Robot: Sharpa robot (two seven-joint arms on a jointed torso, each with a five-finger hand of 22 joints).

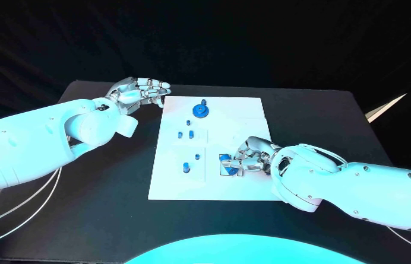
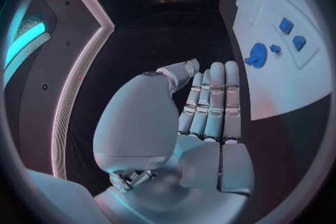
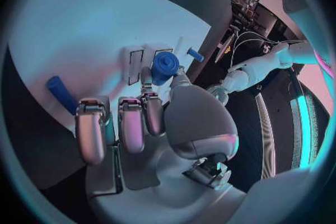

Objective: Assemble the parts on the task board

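Note:
The white task board [image 1: 214, 178] lies in the middle of the black table. A blue gear [image 1: 201, 110] stands near its far edge, and several small blue parts [image 1: 186, 135] sit along its left half. My right hand [image 1: 250, 158] hovers low over the board's near right part. It pinches a short round blue part [image 3: 164, 65] between thumb and a finger, just over a recessed pocket [image 3: 136, 63]. My left hand [image 1: 141, 91] hangs off the board's far left corner, its fingers [image 2: 213, 103] stretched out straight and holding nothing. The gear [image 2: 257, 55] lies beyond them.
A long blue peg [image 3: 61, 93] lies on the board beside my right hand's fingers, and a small blue peg [image 3: 195, 55] sits further off. Black table [image 1: 103, 204] surrounds the board on all sides. A pale pointed object [image 1: 383, 108] pokes in at the table's right edge.

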